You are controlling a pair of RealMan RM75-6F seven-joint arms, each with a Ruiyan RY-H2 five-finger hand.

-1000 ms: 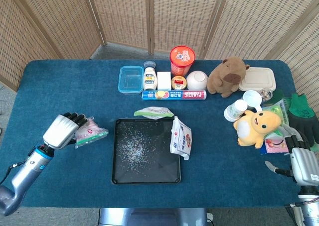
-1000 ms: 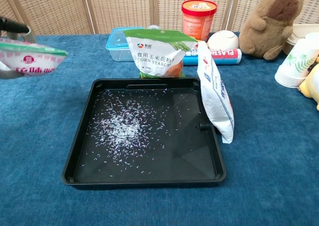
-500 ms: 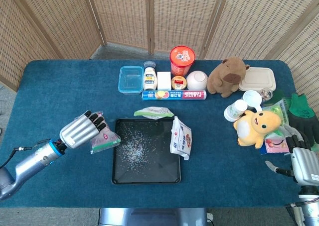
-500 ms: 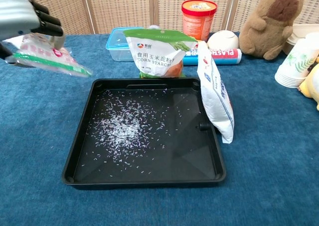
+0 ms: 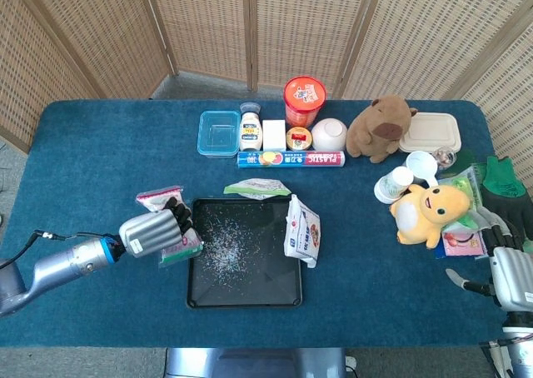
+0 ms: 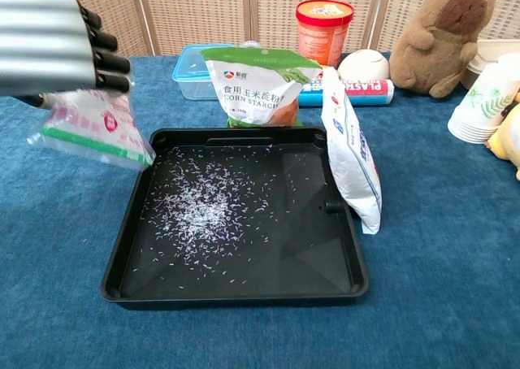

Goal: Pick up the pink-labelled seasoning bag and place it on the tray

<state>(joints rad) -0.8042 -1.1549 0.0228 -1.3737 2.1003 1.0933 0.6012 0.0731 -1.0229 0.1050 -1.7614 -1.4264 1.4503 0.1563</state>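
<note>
- Left hand [image 5: 152, 232] grips the pink bag [image 6: 96, 128], held in the air at the tray's [image 5: 244, 297] left rim, left of frame centre.
- Right hand [image 5: 511, 278] at the lower right edge, open, its thumb spread away from the fingers.

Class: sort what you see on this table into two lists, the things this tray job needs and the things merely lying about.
Needed:
left hand
pink-labelled seasoning bag
black tray

Lying about:
corn starch bag
white pouch
capybara plush
yellow plush
red-lidded tub
blue container
</note>
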